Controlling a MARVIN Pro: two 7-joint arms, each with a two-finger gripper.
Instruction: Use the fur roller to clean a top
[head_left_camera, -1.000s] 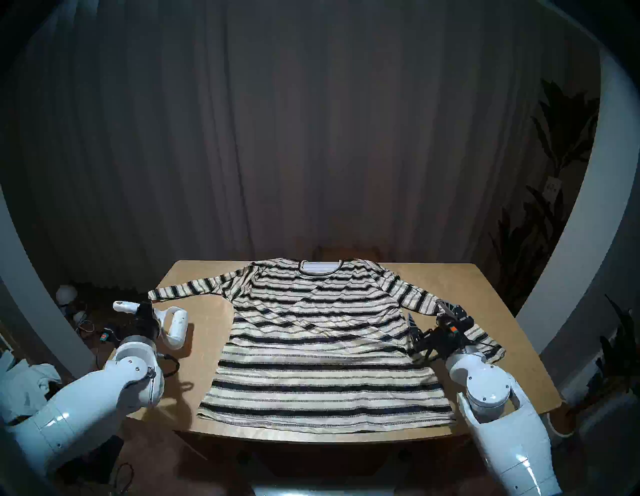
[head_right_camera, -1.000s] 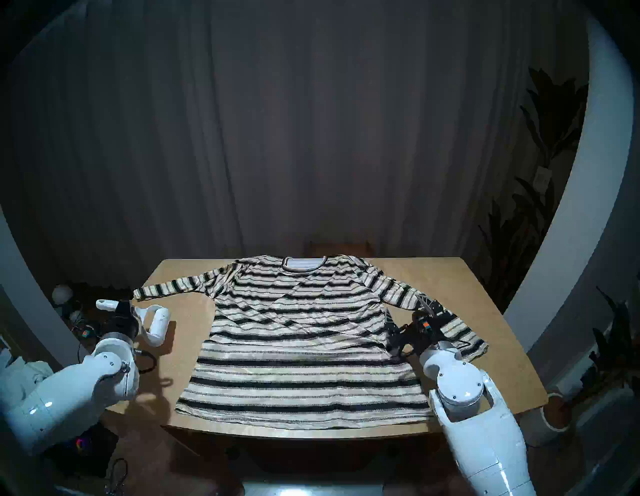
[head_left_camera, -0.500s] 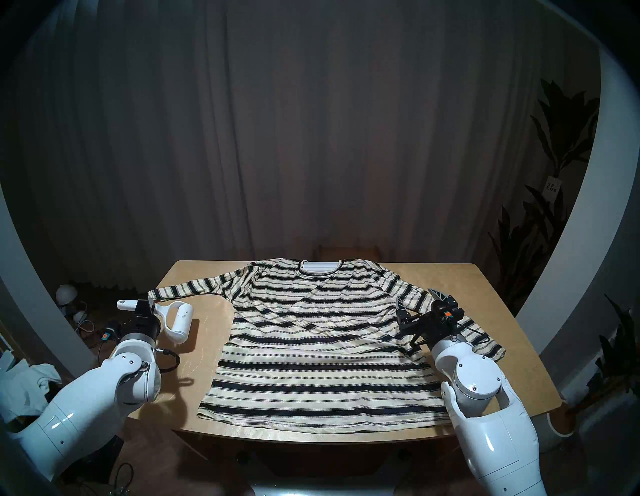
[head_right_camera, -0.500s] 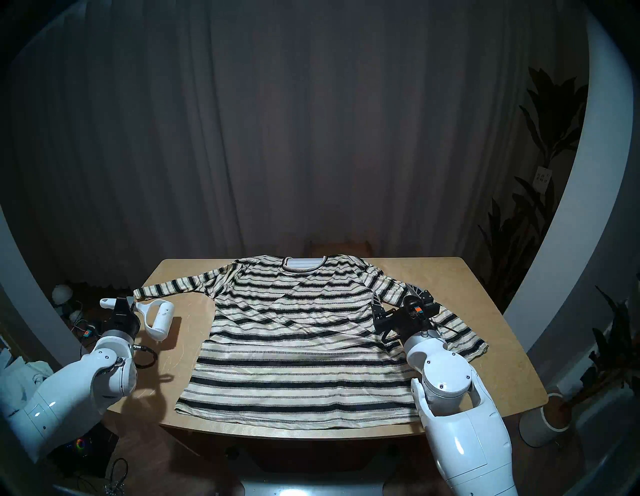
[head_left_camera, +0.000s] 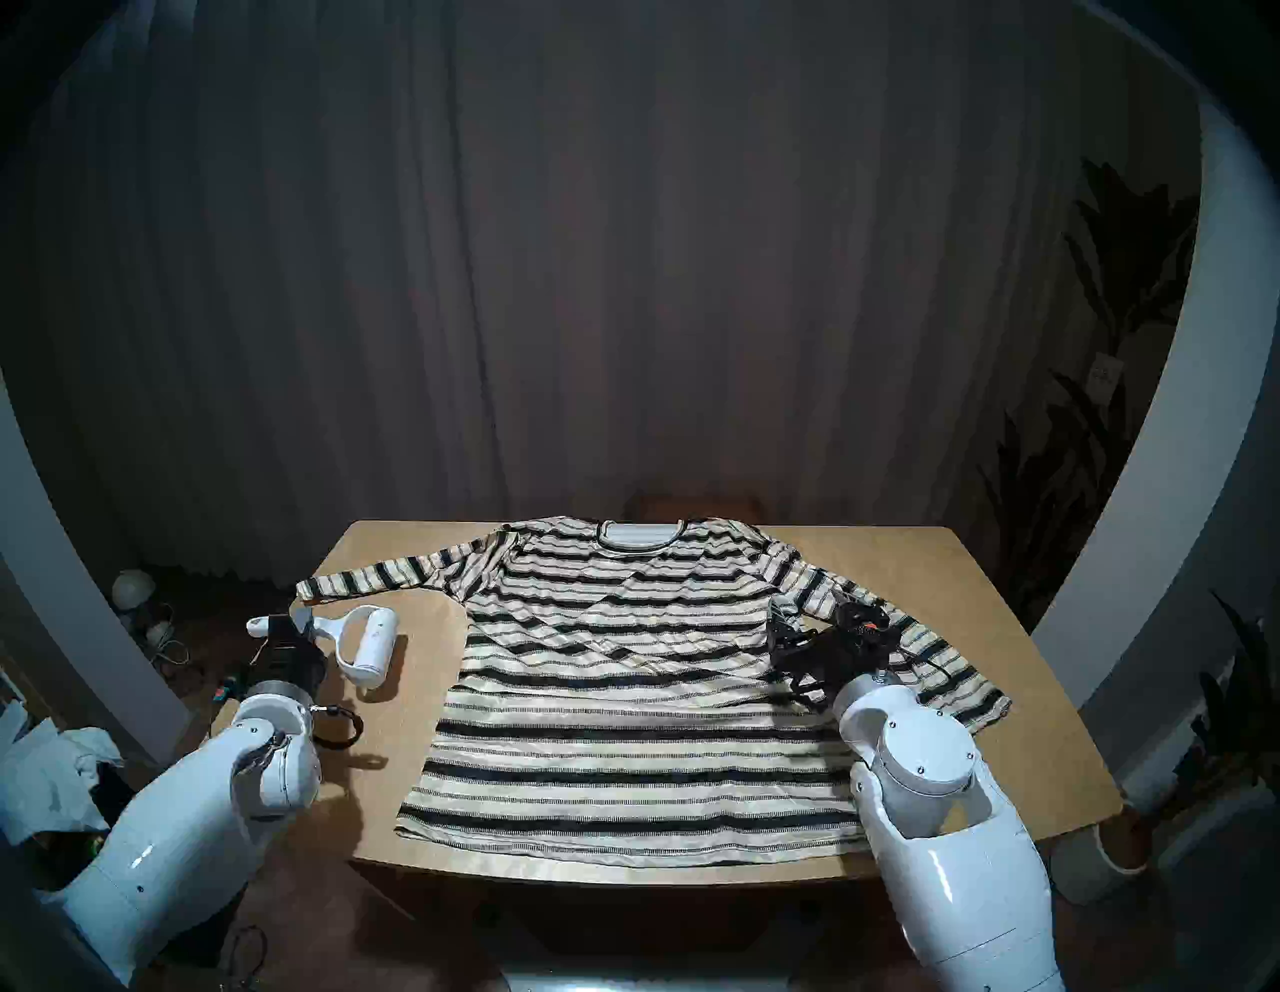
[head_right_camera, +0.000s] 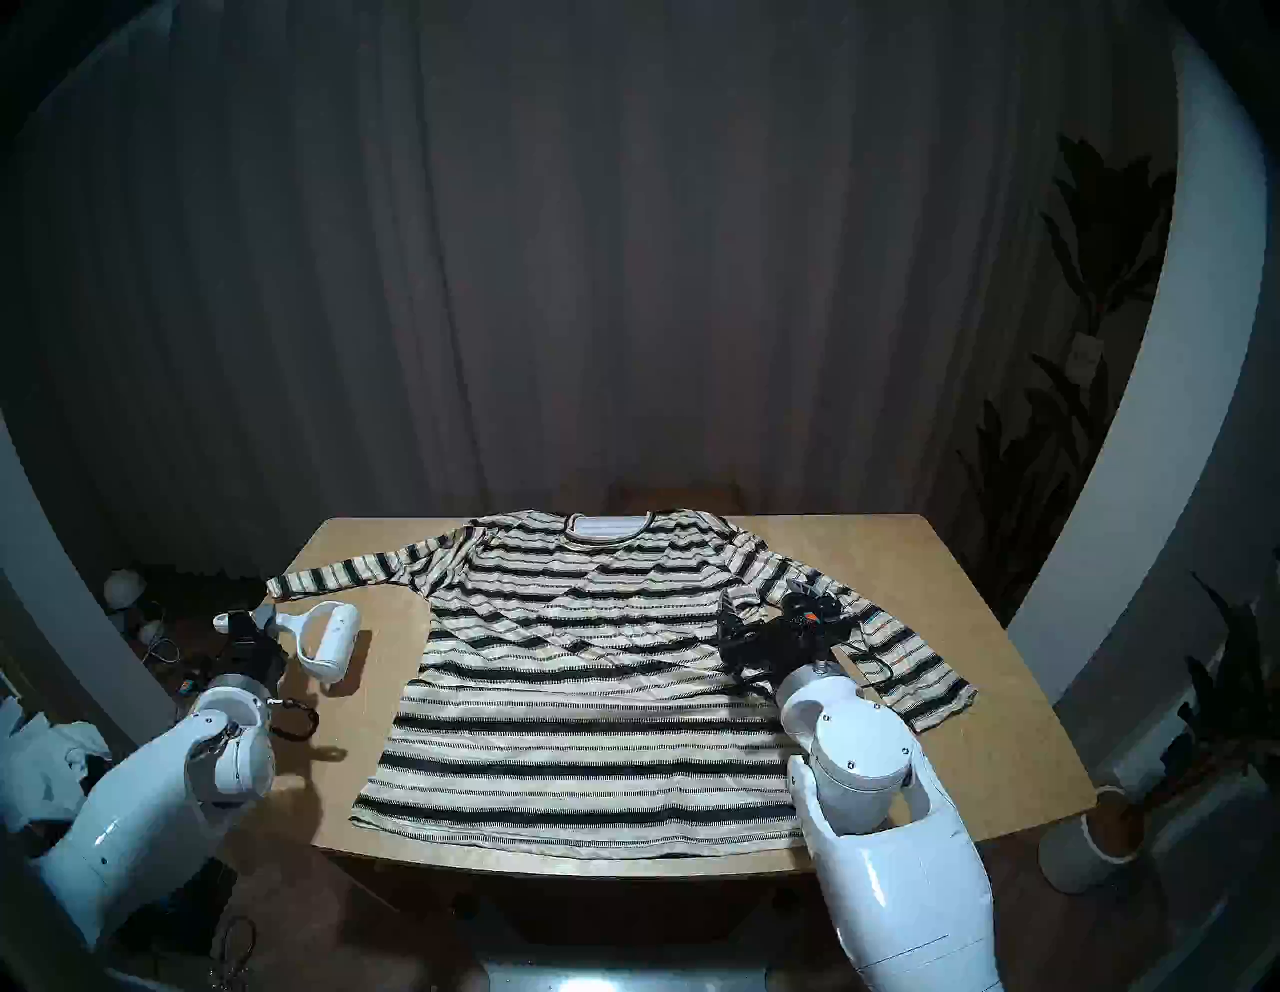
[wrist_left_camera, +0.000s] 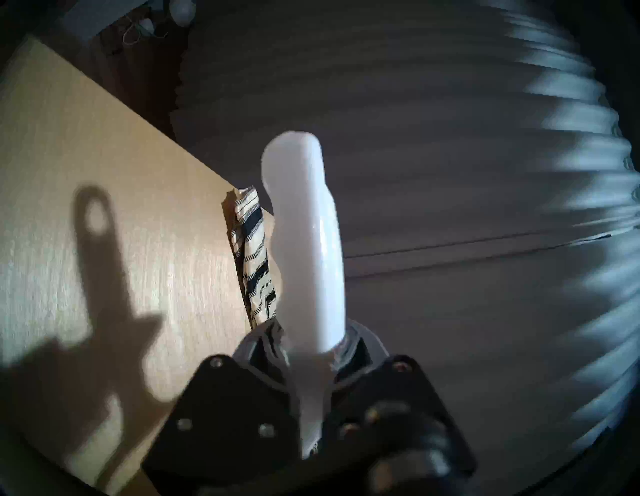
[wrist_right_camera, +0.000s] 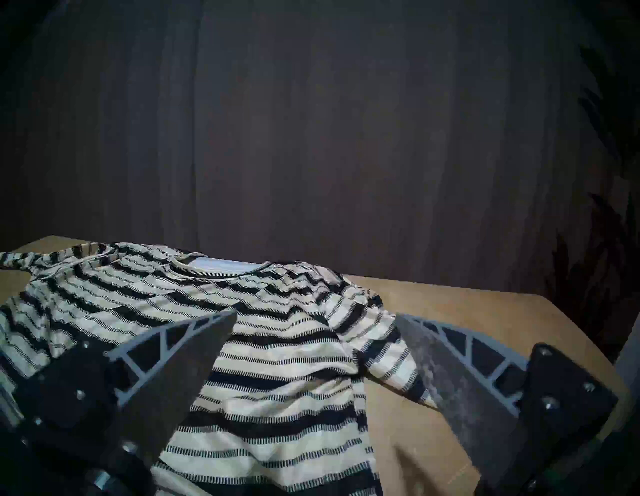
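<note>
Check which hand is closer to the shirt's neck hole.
Right. The right hand, open, hangs over the shirt near its sleeve seam, below the neck hole. The left hand grips the lint roller off the shirt's other side.

Bare surface (head_left_camera: 415, 700) runs down the nine o'clock side beside the top (head_left_camera: 644, 700), room enough there for an arm, though the fur roller (head_left_camera: 370, 644) in the left end effector (head_left_camera: 291, 627) hangs over its far end. The top's sleeve (head_left_camera: 367, 578) lies across at ten o'clock, closing that corner. At three o'clock the right end effector (wrist_right_camera: 315, 346), fingers spread, sits low over the other sleeve (head_left_camera: 921, 651); beyond it, bare surface out to the edge.
</note>
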